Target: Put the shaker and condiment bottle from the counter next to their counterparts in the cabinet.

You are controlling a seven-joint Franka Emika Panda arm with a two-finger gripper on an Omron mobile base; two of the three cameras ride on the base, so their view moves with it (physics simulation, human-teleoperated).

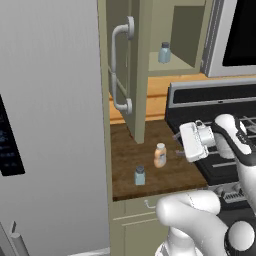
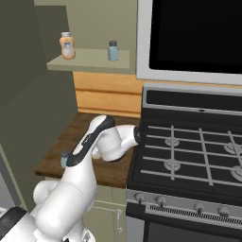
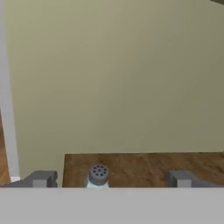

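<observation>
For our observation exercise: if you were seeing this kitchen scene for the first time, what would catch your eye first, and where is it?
The white arm's open tool reaches over the dark wooden counter, where a small glass shaker and an orange-tan condiment bottle stand apart. Above, the cabinet door stands open, and its shelf holds a twin shaker and a matching bottle. In the hand view, the counter shaker's cap sits between the fingertips.

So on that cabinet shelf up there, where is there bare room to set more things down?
The shelf holds a condiment bottle near its left end and a shaker toward its right. Bare board lies between those two, and a narrower strip right of the shaker up to the cabinet wall. The left end, by the bottle, is the crowded part.
</observation>
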